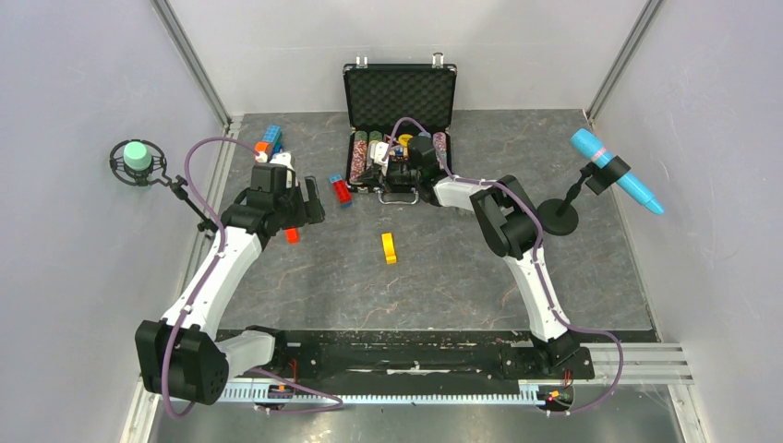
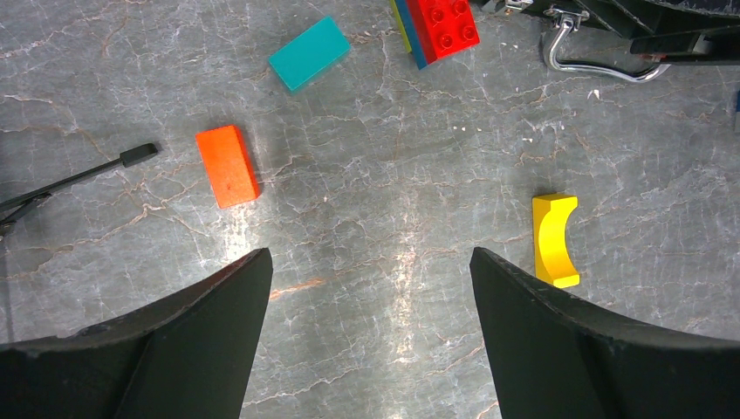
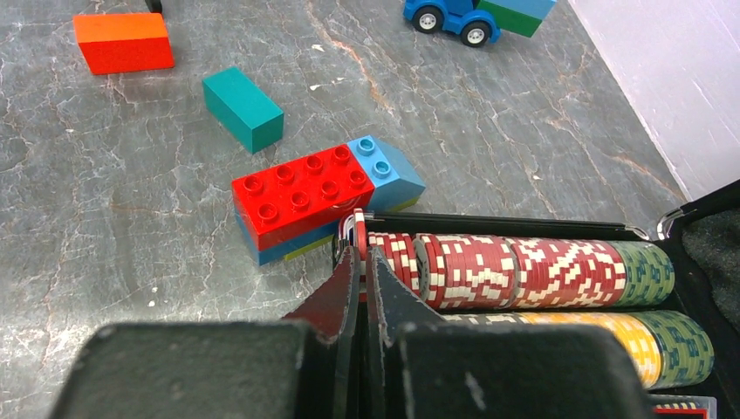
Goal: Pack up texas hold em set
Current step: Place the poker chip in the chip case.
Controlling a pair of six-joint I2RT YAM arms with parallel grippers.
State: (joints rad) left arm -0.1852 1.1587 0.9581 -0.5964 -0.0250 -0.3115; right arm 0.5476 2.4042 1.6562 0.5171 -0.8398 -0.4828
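The black briefcase (image 1: 399, 92) stands open at the back of the table, its grey foam lid upright. Rows of poker chips (image 3: 524, 271) lie in its base, red ones in front, yellow and green ones beside them. My right gripper (image 3: 359, 240) is at the left end of the red row, shut on a red chip (image 3: 358, 227) held on edge. In the top view it (image 1: 394, 173) sits over the case's front edge. My left gripper (image 2: 371, 257) is open and empty above bare table, left of the case (image 1: 305, 205). The silver handle (image 2: 593, 63) shows in the left wrist view.
A red and blue brick stack (image 3: 301, 196) lies right against the case's left end. A teal block (image 3: 243, 109), an orange block (image 2: 227, 166) and a yellow arched block (image 2: 556, 238) lie on the table. A blue toy car (image 3: 454, 17) sits further back. Microphone stands (image 1: 614, 171) flank the table.
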